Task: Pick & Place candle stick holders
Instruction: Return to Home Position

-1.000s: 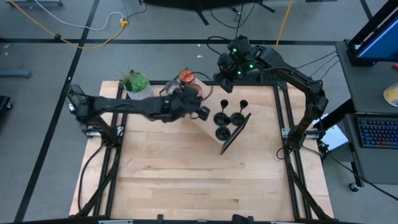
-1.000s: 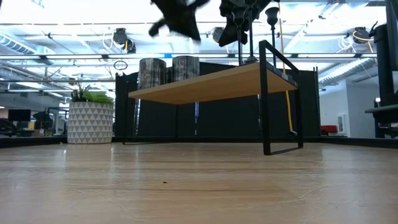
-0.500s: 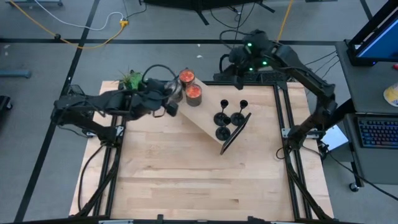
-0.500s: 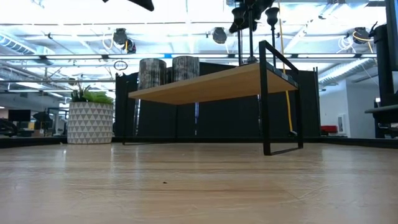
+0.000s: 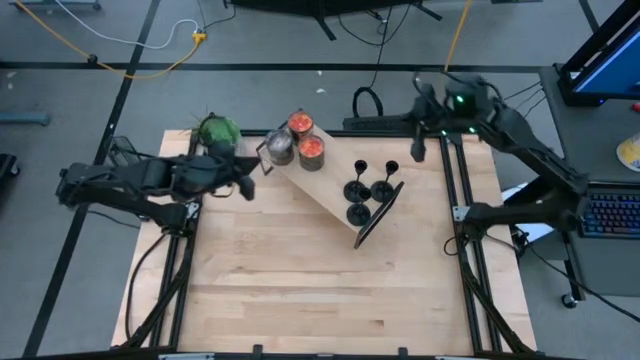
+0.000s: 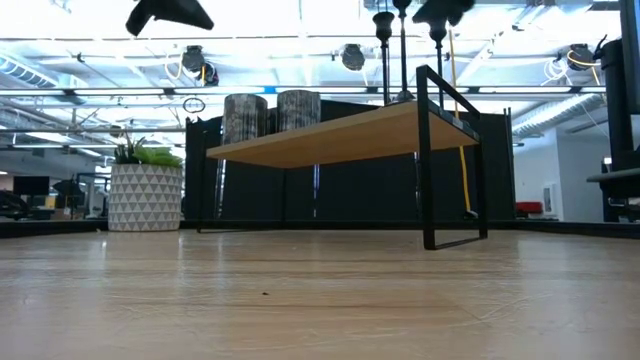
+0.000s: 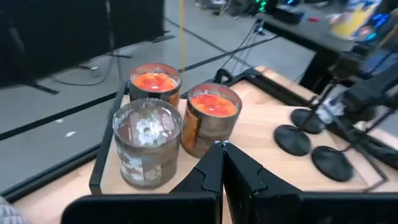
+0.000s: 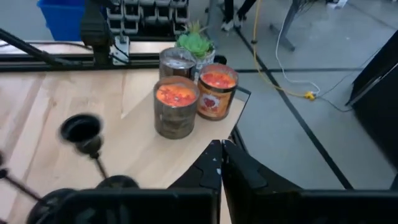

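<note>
Apart from left gripper (image 5: 247,186), right gripper (image 5: 417,149), candle stick holders (image 5: 368,190) on shelf (image 5: 325,192)

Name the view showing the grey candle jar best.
Left wrist view: the grey candle jar stands nearest, side and top visible. High view shows its top and part of its side; right wrist, half hidden behind an orange candle; low, its side.

Bright ceiling lights (image 6: 300,20), perhaps slight glare

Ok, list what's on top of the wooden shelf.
Three candle jars at one end, three black candle stick holders at the other. From above, the shelf board hides whatever lies under it.
</note>
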